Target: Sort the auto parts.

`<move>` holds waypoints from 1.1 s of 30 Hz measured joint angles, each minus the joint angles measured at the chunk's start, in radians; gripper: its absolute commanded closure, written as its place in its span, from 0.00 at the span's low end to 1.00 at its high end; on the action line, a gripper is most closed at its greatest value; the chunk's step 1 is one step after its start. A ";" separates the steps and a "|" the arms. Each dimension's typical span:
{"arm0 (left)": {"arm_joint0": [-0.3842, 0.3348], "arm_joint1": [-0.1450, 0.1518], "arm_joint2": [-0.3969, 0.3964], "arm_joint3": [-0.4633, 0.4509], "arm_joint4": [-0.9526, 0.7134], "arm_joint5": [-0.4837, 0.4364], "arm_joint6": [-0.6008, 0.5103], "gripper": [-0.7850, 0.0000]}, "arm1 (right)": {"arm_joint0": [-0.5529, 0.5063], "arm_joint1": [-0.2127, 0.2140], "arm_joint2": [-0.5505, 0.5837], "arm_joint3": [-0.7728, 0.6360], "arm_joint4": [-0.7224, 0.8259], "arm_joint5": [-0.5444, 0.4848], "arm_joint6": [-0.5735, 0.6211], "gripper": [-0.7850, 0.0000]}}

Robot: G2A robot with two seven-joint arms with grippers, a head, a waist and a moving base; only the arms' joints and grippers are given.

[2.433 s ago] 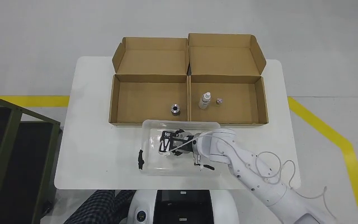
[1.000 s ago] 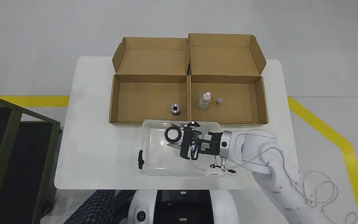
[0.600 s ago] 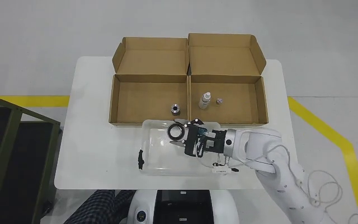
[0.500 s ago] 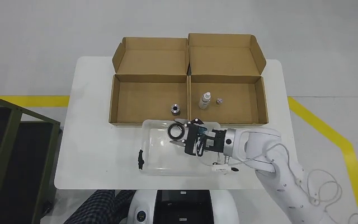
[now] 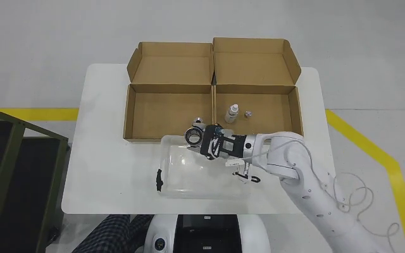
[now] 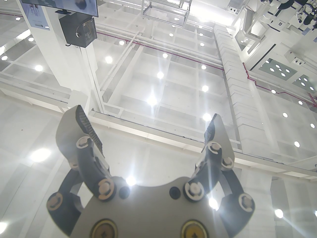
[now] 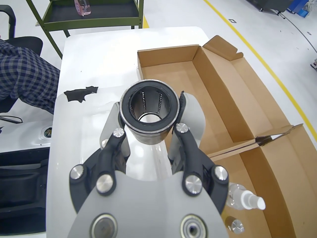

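Observation:
My right gripper (image 7: 150, 111) is shut on a black-rimmed metal linear bearing (image 7: 149, 115), held with its open bore facing the wrist camera. In the top view the bearing (image 5: 192, 135) hangs over the far rim of the clear plastic tray (image 5: 174, 186), right at the near wall of the left cardboard box (image 5: 158, 114). A small metal cylinder (image 5: 199, 121) in that box is partly hidden behind the bearing. The right cardboard box (image 5: 278, 117) holds a small spray bottle (image 5: 231, 113) and a small metal part (image 5: 248, 114). My left gripper (image 6: 148, 127) is open, pointing up at the ceiling.
A black scrap (image 5: 158, 180) sits on the tray's left edge. The boxes' lids stand open at the far side. Bare white table (image 5: 104, 145) lies left of the tray. A green cart (image 7: 86, 8) stands to the left of the table.
The right gripper has lifted the bearing out of the clear tray and carried it mostly straight up, near the tray's far rim.

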 measured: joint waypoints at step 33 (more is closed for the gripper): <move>0.000 0.000 0.000 0.000 0.000 0.000 0.000 0.00 | 0.397 -0.162 -0.268 0.587 0.108 0.289 -0.061 1.00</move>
